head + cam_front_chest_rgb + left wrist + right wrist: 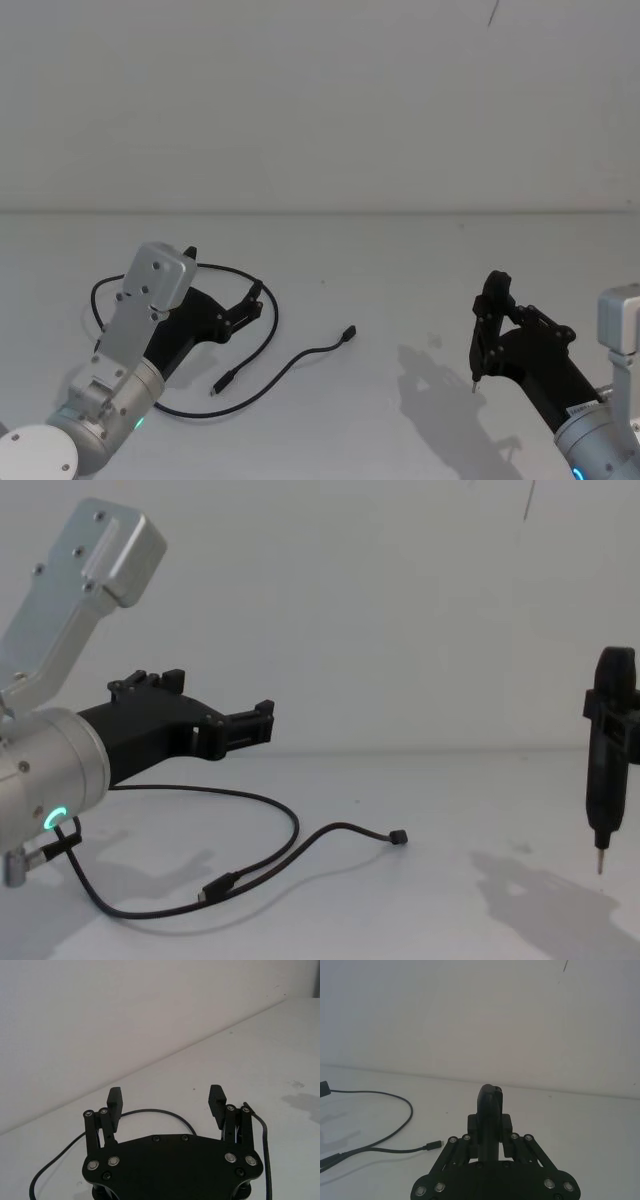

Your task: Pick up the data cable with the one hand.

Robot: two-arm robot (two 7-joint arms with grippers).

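Data cable (296, 357) lies limp on the table (400, 290), looped at the robot's left, with both plugs free toward the centre. Left gripper (248, 302) hovers over the loop's far side, off the table; fingers (115, 1100) are wide with nothing between them. To do this well, lower until the tips nearly touch the table, straddle one strand crosswise and close fully, since the cord is thin and may slip. Right gripper (490, 312) is parked at right, clamped on a pointed tool (601, 810).
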